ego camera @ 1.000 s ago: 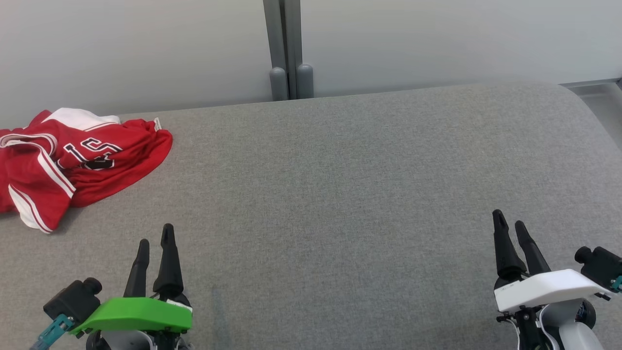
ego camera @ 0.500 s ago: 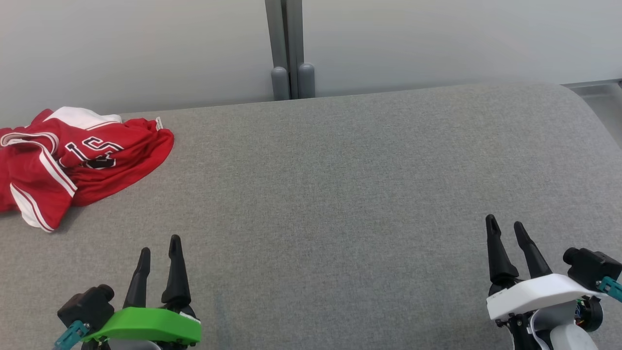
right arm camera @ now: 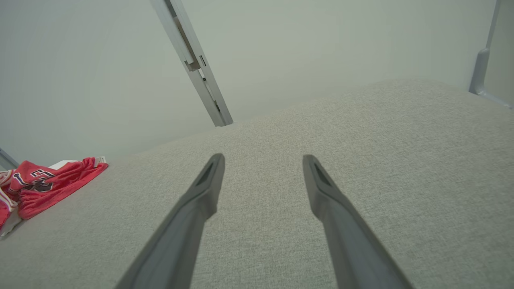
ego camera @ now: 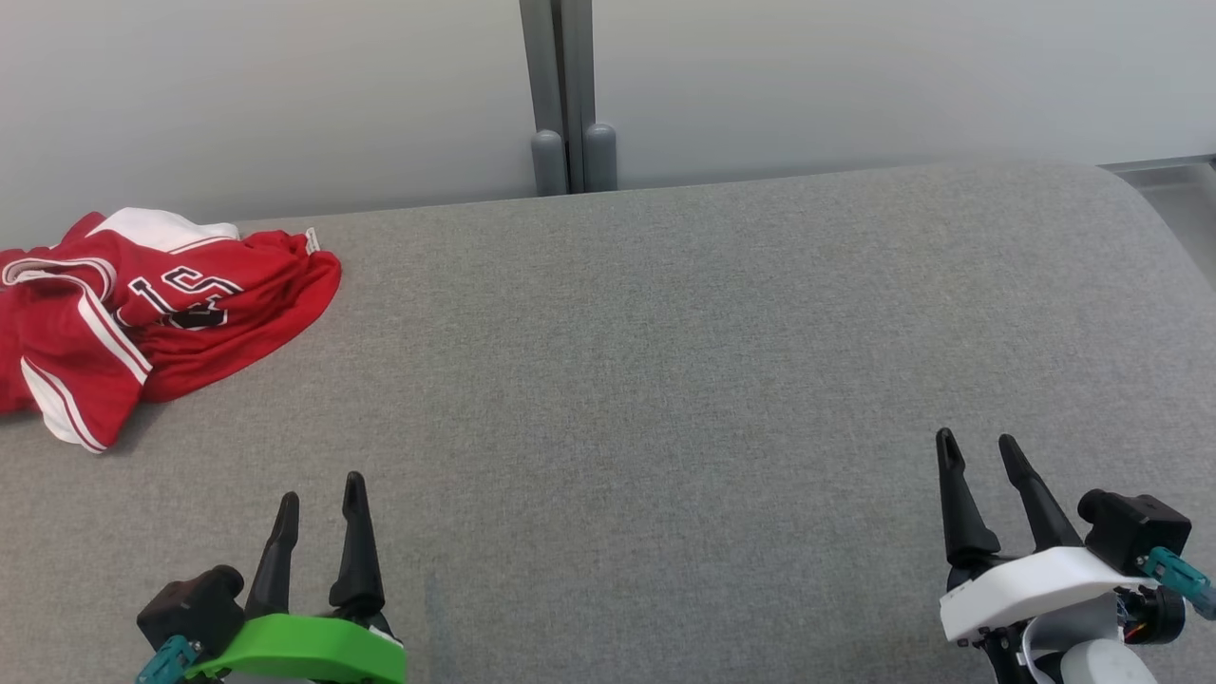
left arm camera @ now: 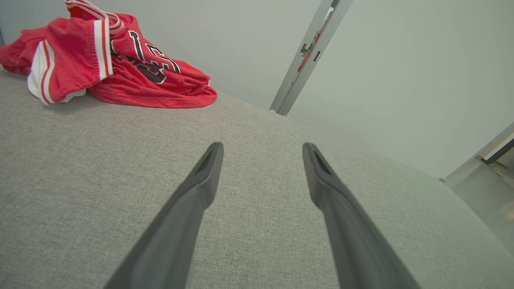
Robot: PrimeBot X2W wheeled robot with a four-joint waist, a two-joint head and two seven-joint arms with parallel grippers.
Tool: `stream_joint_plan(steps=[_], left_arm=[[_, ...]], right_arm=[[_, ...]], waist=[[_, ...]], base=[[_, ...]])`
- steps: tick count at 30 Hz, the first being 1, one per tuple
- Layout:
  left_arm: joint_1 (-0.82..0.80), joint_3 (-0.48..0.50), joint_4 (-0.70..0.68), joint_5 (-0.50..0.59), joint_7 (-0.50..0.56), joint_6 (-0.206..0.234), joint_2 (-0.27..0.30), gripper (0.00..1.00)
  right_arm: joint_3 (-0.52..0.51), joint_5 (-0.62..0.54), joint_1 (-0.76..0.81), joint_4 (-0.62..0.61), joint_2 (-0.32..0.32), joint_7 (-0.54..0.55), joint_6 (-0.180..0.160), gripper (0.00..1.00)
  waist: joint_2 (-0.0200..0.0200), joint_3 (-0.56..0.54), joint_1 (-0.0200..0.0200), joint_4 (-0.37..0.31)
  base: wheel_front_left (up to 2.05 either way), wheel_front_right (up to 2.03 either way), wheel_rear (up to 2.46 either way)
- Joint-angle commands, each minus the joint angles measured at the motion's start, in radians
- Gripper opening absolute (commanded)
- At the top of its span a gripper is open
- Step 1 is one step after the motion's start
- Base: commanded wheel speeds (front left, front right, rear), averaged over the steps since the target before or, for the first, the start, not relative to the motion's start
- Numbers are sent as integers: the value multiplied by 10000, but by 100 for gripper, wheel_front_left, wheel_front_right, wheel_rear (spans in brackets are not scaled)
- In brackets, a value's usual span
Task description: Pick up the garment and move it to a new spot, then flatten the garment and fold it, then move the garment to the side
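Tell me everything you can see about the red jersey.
The jersey is red with white panels, white striped trim and black, white-edged numerals. The cloth looks thin and slightly shiny. It lies crumpled in a loose heap at the far left of the grey padded surface, close to the wall. It rests on that surface; nothing grips it.

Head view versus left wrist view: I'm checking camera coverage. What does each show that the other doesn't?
Head view's own: the open right gripper at lower right, and the left arm's green cover. Left wrist view's own: the post's upper stretch with its slots. Shared: the crumpled red jersey, the open left gripper well short of it, and the grey cushion.
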Motion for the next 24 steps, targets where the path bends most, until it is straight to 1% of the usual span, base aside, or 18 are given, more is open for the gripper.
stream_joint_plan(steps=[1,24], left_arm=[[27,-33,-39,253,-97,14,80,100],[272,-255,378,1393,-570,15,97,100]], right_arm=[[17,-266,34,-29,-60,-104,3,100],[218,-2153,266,159,-81,-581,4,100]], waist=[[0,0,0,2],[0,-133,0,139]], base=[[0,0,0],[0,0,0]])
